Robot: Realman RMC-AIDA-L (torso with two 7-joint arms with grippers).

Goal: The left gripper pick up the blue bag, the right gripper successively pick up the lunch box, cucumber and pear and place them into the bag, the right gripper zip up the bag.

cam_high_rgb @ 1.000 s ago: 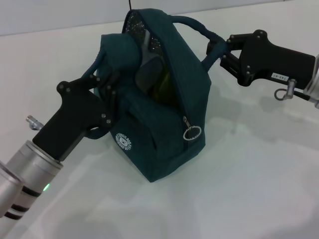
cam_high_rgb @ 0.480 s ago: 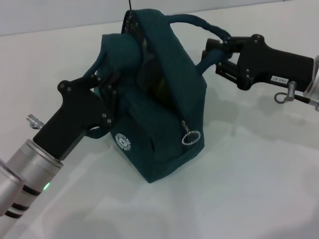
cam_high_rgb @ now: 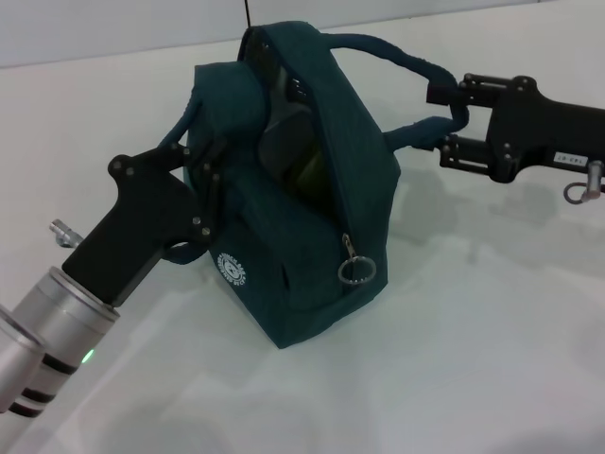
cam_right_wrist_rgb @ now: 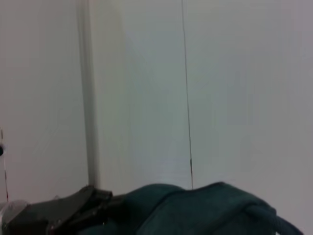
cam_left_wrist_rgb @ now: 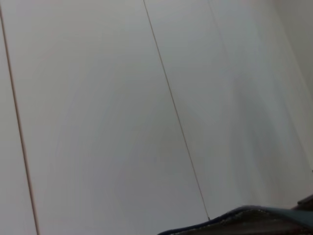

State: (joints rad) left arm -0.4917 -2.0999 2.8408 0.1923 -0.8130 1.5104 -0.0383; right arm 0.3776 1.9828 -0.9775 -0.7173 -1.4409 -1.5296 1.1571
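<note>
The blue bag (cam_high_rgb: 312,236) stands on the white table with its top open. Its zipper pull ring (cam_high_rgb: 357,270) hangs low on the front seam. Inside I see a dark lunch box (cam_high_rgb: 279,142) and something yellow-green (cam_high_rgb: 308,172); I cannot tell whether that is the pear or the cucumber. My left gripper (cam_high_rgb: 202,165) is shut on the bag's left side by its handle. My right gripper (cam_high_rgb: 447,121) is to the right of the bag, fingers apart, with the loop of the right handle strap (cam_high_rgb: 402,59) between them. The bag's top also shows in the right wrist view (cam_right_wrist_rgb: 195,208).
The white table (cam_high_rgb: 492,331) stretches in front and to the right of the bag. A pale wall (cam_left_wrist_rgb: 146,98) stands behind. The bag's edge (cam_left_wrist_rgb: 244,218) shows low in the left wrist view.
My right gripper has moved right, away from the bag, and its fingers have spread. The handle strap now stretches out to the right with it. The left gripper has not moved.
</note>
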